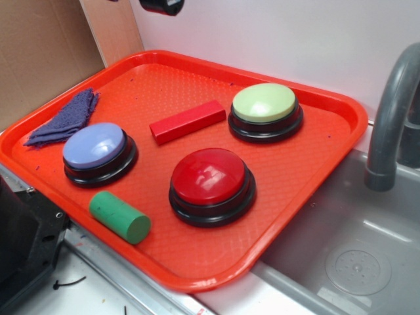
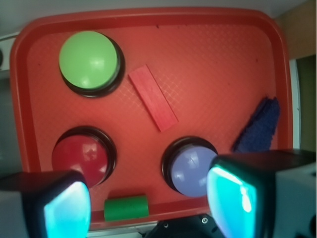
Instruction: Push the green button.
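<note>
The hand [image 2: 148, 203] is open, high over the tray's [image 2: 223, 59] near edge. The green button [image 2: 88, 60] sits far off, past the red button [image 2: 79, 157] and red block [image 2: 152, 97].

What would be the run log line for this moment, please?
gripper: open, high above tray | green button: not yet pushed | contact: none
</note>
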Available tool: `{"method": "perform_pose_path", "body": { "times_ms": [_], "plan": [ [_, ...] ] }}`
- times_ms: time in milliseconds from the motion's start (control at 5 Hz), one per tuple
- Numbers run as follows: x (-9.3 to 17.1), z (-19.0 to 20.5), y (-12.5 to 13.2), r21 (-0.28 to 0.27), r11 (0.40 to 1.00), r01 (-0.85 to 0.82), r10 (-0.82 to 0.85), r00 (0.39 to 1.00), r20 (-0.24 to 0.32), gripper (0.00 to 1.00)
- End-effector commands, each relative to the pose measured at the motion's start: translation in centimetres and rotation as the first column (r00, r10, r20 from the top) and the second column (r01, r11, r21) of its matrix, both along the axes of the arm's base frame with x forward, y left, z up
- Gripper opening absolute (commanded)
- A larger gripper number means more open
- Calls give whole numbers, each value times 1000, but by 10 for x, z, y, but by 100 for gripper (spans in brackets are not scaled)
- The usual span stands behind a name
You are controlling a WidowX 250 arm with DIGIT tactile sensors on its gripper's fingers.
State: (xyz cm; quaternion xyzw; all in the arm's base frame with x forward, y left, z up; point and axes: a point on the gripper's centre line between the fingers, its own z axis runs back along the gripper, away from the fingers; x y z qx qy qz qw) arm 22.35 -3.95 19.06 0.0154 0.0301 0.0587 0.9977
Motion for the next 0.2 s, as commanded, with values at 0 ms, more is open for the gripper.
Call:
{"method": "perform_pose_path", "body": {
  "times_ms": [0],
  "plan": [
    [11, 10, -1, 16, 1000, -25, 24, 998, 63, 100]
  ]
}}
